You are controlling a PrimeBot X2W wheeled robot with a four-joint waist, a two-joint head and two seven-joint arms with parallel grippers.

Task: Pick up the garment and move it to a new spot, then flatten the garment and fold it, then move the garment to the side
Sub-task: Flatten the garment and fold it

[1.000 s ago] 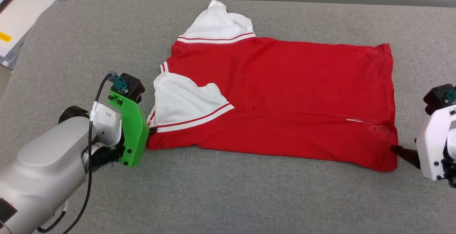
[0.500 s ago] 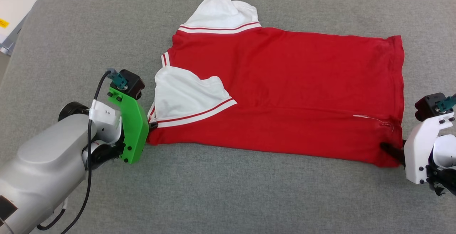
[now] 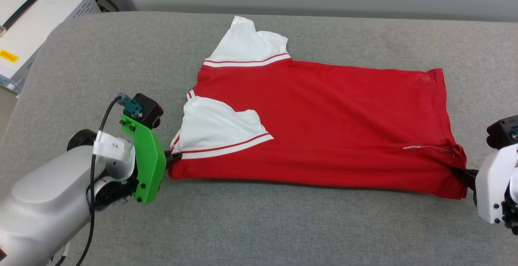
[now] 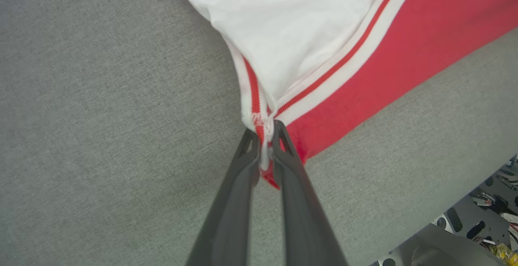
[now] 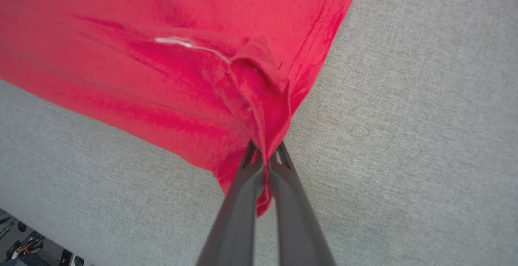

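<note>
- Where the grey padded surface (image 3: 259,225) ends at the far left, a white cabinet (image 3: 36,15) stands off it; it plays no part in the work.
- The left gripper (image 4: 266,133), ahead of its green bracket (image 3: 147,164), has its fingers pressed together on the garment (image 3: 332,120) at the near shoulder corner; cloth shows between the jaws in the left wrist view; the pinch takes the striped trim, the near sleeve (image 3: 218,126) and the red body together, apparently so that the turned-in sleeve does not fall open when the edge is carried.
- The garment lies spread across the middle of the surface, neck end to the left, hem to the right; the near sleeve rests on top of the red; the far sleeve (image 3: 249,43) projects beyond the far edge, not yet turned in.
- A loose white thread (image 3: 425,147) lies just beside the near hem corner; no bearing on handling.
- The right gripper (image 5: 266,149) is clamped on the near hem corner; red fabric bunches into a ridge running into the jaws, and the near edge looks drawn taut between the two grips.
- Judgement: the flattening is in hand; both near corners are held so that the near edge can be drawn as one line toward the near side.
- Risk noted: an uneven pull would skew the garment; soft cloth may slip from so narrow a pinch.
</note>
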